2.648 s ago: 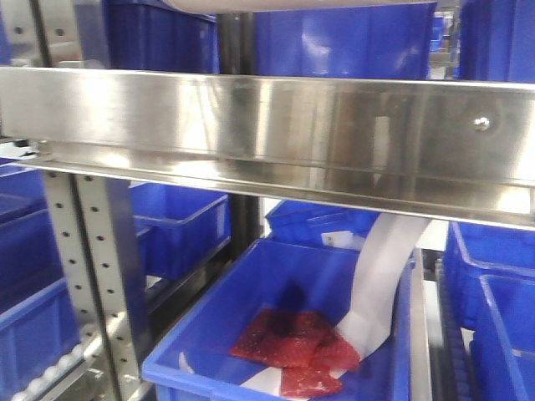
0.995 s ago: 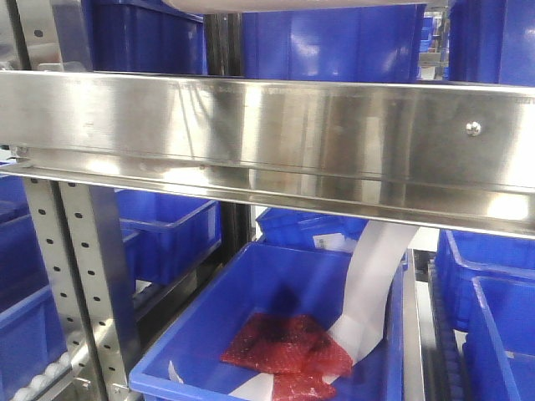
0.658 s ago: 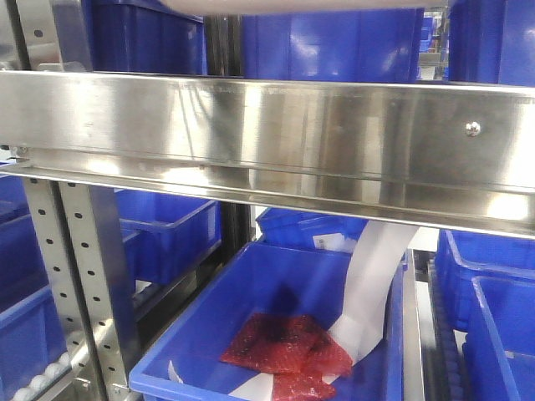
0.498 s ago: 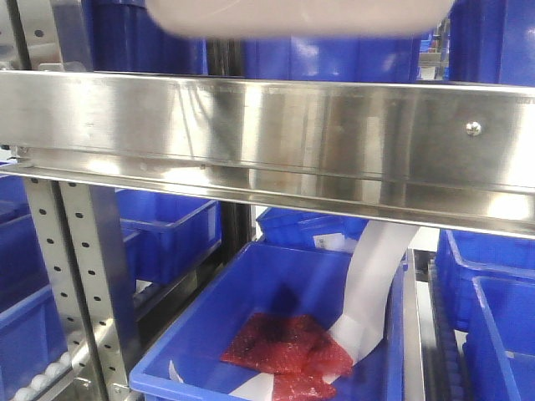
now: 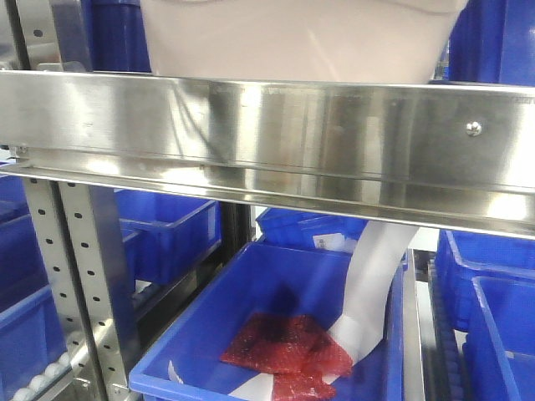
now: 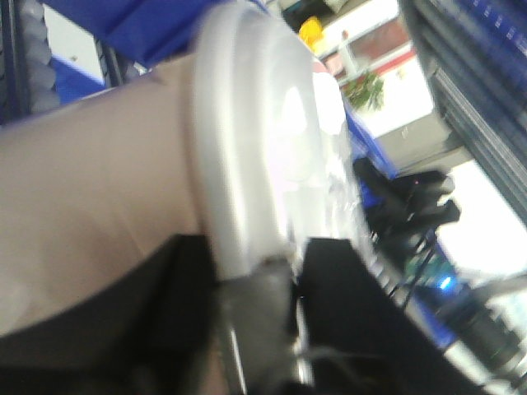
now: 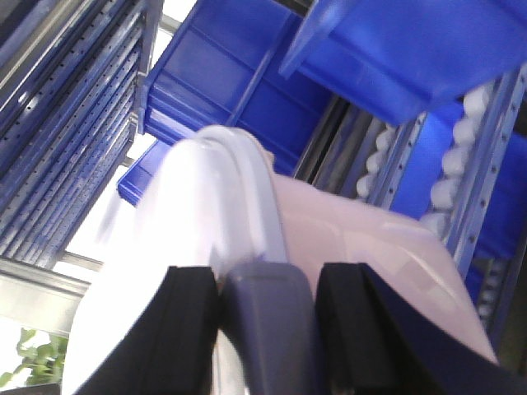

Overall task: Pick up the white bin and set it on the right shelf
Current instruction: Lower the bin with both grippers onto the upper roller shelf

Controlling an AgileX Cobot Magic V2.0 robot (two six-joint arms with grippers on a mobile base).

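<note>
Front-facing: white bin (image 5: pixel 301 42) above shelf (image 5: pixel 251 125); crate label (image 5: pixel 333 242) illegible

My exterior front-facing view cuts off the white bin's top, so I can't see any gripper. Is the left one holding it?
Observer: Yes. In the left wrist view the left gripper clamps the white bin at its rim, black fingers either side of a grey latch.
Operator: And the right?
Observer: Same: the right gripper clamps the rim around a grey clip.
Operator: Lid on?
Observer: Yes, the white lid covers the bin.
</note>
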